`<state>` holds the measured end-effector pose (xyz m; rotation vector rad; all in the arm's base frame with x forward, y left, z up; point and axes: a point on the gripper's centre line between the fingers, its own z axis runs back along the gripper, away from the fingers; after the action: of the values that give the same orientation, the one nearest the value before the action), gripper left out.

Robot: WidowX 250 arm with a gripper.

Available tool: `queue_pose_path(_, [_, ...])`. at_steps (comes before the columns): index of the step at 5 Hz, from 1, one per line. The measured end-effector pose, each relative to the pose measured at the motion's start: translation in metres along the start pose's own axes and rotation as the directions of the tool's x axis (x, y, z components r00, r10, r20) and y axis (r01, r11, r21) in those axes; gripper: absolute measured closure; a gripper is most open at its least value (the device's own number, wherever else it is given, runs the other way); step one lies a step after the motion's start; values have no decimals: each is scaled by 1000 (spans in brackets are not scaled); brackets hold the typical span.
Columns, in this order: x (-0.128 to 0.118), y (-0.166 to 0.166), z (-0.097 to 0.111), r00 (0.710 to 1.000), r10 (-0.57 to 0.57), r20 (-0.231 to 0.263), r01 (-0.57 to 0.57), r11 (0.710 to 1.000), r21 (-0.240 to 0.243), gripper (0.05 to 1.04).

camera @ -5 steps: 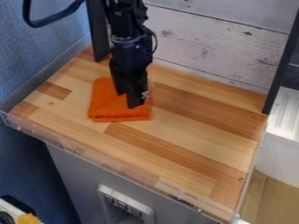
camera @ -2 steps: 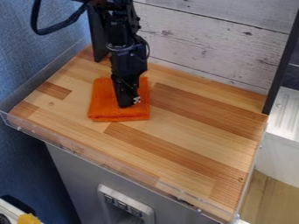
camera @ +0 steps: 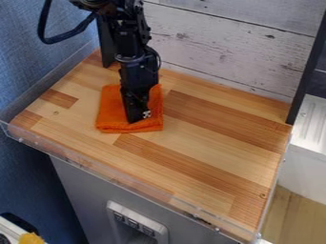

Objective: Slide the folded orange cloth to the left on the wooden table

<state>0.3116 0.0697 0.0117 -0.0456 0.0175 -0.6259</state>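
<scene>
Cloth lies folded toward ten o'clock on the counter, my gripper over its six o'clock side. From here, I can't tell whether the pincer's open or closed.

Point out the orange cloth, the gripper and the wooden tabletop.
Orange cloth point(camera: 112, 113), camera view: its left part.
Gripper point(camera: 136, 117), camera view: its lower end.
Wooden tabletop point(camera: 188, 138), camera view: its bare middle.

Wooden counter; whitewashed plank wall; blue wall; grey cabinet; yellow object, lower left.
</scene>
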Motion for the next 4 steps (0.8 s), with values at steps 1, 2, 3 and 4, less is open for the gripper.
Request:
queue_pose_path(1, [0, 3, -1, 999, 37, -19, -37, 999, 3, 1024])
queue_pose_path(2, [-3, 10, 2, 991, 127, -35, -127, 992, 13, 1025])
queue_pose_path(3, [-13, 17, 3, 971, 235, -47, -234, 972, 24, 1025])
queue_pose_path(4, [-18, 25, 5, 943, 329, -44, -327, 944, 44, 1024])
